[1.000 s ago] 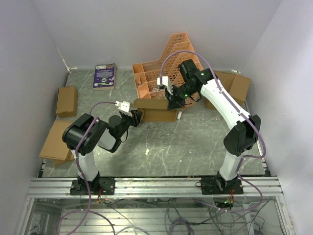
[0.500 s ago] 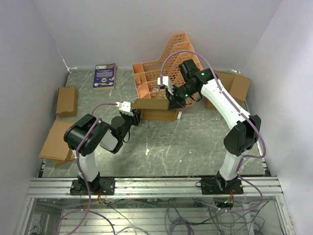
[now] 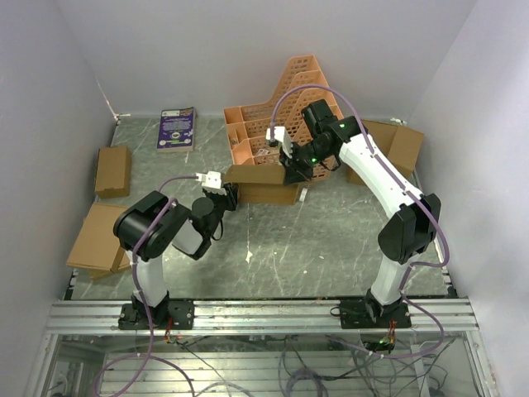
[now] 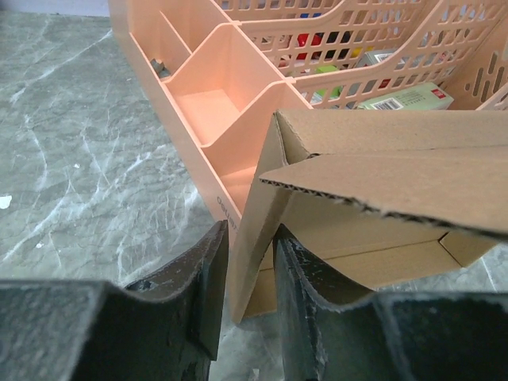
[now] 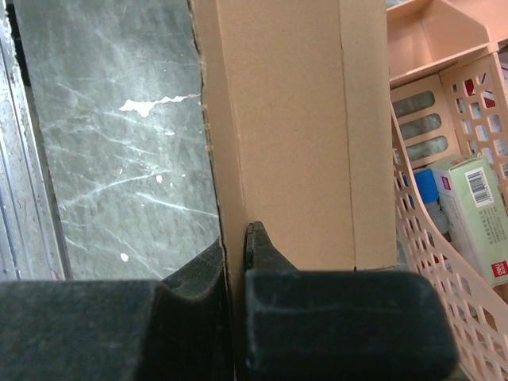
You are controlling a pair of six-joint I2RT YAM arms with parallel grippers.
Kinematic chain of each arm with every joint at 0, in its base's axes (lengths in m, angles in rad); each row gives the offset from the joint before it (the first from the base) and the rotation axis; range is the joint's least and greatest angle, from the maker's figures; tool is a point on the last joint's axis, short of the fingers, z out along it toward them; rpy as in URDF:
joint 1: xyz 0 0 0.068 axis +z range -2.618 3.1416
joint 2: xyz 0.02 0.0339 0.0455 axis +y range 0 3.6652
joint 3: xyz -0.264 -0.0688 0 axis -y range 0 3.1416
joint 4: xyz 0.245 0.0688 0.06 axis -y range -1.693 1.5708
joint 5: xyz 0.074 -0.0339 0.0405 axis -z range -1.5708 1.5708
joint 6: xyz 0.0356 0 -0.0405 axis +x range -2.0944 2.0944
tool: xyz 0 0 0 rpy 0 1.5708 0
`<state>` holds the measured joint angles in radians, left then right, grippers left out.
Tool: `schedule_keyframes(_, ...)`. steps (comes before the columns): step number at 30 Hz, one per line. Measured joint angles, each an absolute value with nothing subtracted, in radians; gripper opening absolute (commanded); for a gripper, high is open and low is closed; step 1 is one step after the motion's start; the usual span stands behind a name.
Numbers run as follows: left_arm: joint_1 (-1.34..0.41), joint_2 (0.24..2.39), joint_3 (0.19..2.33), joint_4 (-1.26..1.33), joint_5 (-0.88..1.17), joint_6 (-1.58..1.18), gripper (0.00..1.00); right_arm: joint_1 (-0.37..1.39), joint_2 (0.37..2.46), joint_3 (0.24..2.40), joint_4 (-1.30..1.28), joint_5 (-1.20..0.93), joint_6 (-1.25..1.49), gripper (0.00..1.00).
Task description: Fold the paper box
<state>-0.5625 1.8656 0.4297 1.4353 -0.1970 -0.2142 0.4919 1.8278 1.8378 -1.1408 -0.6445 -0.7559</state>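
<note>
**A:** How does the paper box (image 4: 381,182) look?

**B:** It is plain brown corrugated card, only half raised. One end wall stands upright. A long panel leans over the hollow with its raw fluted edge showing. Creases run along the inner floor.

**A:** And where is it?

**B:** On the table (image 4: 79,159), spanning the gap between the two arms. The left end effector (image 4: 250,238) has the upright end wall between its fingers. The gap is narrow, with a finger against each face of the card.

**A:** The other one?

**B:** The right end effector (image 5: 236,238) is almost closed, pinching the edge of a flat panel that stretches ahead of its fingertips.

**A:** Anything close by?

**B:** The orange rack (image 4: 206,103) stands just beyond the left fingertips, against the box's far side. For the right end effector, it lies off to the right of the pinched panel.
</note>
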Motion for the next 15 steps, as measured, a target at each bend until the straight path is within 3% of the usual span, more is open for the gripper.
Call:
schedule_keyframes(3, -0.567, 1.877, 0.431, 1.451, -0.207, -0.226, 0.34, 0.492, 1.829, 1.838, -1.132, -0.642, -0.732, 0.0)
schedule_keyframes(9, -0.572, 1.892, 0.434, 1.464, -0.223, -0.263, 0.15, 0.493, 1.836, 1.838, -1.118, -0.644, -0.701, 0.0)
schedule_keyframes(15, -0.571, 1.843, 0.434, 1.382, -0.224, -0.313, 0.07, 0.501, 1.839, 1.864, -1.114, -0.631, -0.647, 0.0)
